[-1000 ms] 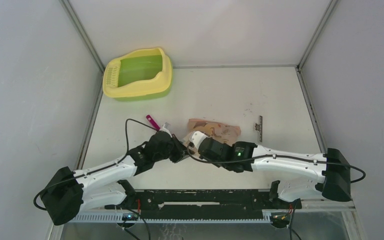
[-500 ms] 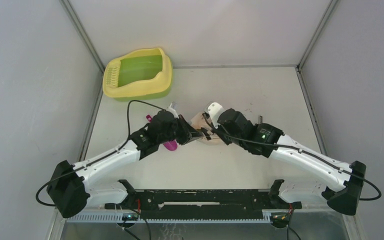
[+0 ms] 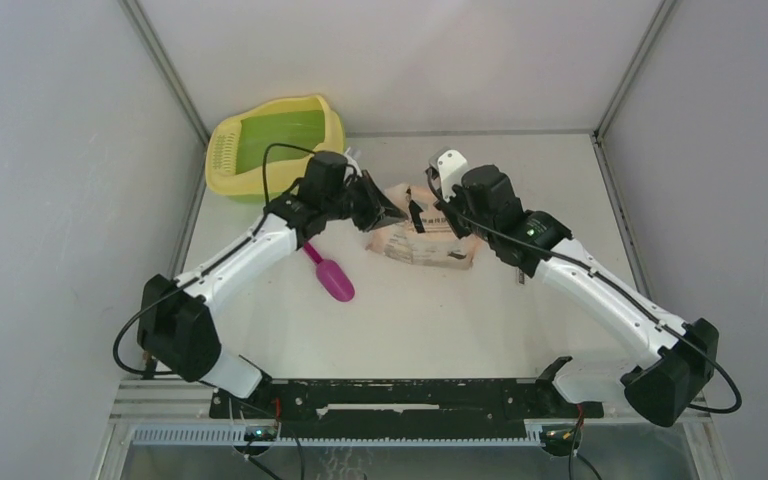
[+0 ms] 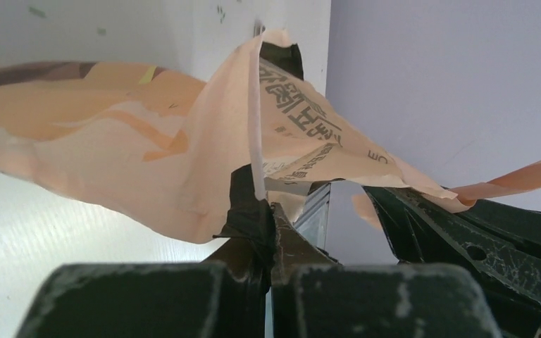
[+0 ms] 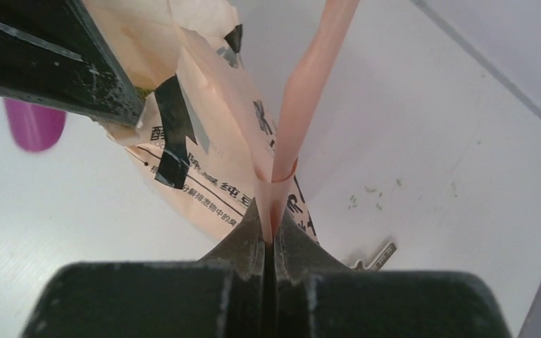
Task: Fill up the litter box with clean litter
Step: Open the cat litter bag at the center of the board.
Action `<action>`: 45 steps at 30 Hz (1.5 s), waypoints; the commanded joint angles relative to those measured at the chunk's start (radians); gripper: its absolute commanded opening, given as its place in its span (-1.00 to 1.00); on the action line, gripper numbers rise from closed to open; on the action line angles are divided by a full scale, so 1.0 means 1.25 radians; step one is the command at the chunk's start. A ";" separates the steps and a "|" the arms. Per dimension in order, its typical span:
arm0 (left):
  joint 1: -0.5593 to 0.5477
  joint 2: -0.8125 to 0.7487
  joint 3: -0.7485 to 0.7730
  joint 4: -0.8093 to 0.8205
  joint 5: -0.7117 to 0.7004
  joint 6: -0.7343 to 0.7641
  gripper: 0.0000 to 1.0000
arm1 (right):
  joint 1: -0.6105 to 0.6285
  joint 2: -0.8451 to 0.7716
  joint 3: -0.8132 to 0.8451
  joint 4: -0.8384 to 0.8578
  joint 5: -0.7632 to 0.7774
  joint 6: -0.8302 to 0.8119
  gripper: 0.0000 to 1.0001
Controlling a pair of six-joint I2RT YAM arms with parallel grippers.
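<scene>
The litter box (image 3: 228, 160), yellow-walled with a green basin, stands at the far left corner; I make out no granules in it. The flat pink-orange bag (image 3: 428, 245) hangs by its top edge between both grippers, just right of the box. My left gripper (image 3: 388, 213) is shut on a fold of the bag (image 4: 148, 141), seen up close at the left gripper (image 4: 266, 211). My right gripper (image 3: 449, 210) is shut on another edge of the bag (image 5: 211, 162), pinched at the right gripper (image 5: 272, 229). Clean litter inside the bag is hidden; a few specks (image 5: 365, 198) lie on the table.
A magenta scoop (image 3: 332, 278) lies on the table below the left forearm, also visible as the scoop (image 5: 35, 128) in the right wrist view. A small metal strip (image 5: 377, 255) lies near the right arm. Grey walls close in the table on three sides.
Both arms have reached away from their bases toward the litter box, carrying the bag up off the table. The right gripper has closed on the bag. The scoop is now uncovered.
</scene>
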 commanded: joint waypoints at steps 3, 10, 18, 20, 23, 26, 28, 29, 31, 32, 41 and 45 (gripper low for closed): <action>0.062 0.103 0.235 -0.035 0.102 0.077 -0.95 | -0.070 0.040 0.095 0.224 -0.037 -0.040 -1.00; 0.082 0.195 0.434 -0.078 0.136 0.088 -0.94 | -0.106 0.091 0.195 0.266 -0.017 -0.084 -1.00; 0.052 0.109 0.107 -0.003 0.056 0.139 -0.92 | -0.065 0.050 -0.006 0.295 -0.022 -0.055 -1.00; 0.022 0.104 -0.033 0.071 0.037 0.130 -0.92 | -0.048 0.025 -0.113 0.324 -0.037 -0.019 -1.00; -0.029 0.116 -0.240 0.200 0.043 0.075 -0.92 | 0.010 -0.017 -0.251 0.348 0.001 0.033 -1.00; -0.088 0.078 -0.384 0.326 0.036 0.001 -0.89 | 0.084 -0.084 -0.339 0.326 0.047 0.064 -1.00; -0.118 0.033 -0.431 0.328 0.004 -0.014 -0.84 | 0.118 -0.127 -0.361 0.292 0.075 0.086 -1.00; -0.128 0.002 -0.447 0.322 -0.010 -0.019 -0.82 | 0.129 -0.139 -0.361 0.280 0.088 0.098 -1.00; -0.135 -0.038 -0.463 0.293 -0.029 -0.018 -0.73 | 0.133 -0.154 -0.356 0.253 0.092 0.123 -1.00; -0.136 -0.056 -0.462 0.271 -0.042 -0.012 -0.66 | 0.132 -0.161 -0.354 0.238 0.093 0.136 -0.98; -0.138 -0.160 -0.382 0.080 -0.091 0.052 -0.09 | 0.162 -0.182 -0.292 0.072 0.094 0.233 -0.30; -0.138 -0.209 -0.345 0.016 -0.088 0.071 0.08 | 0.172 -0.179 -0.257 0.004 0.098 0.263 -0.14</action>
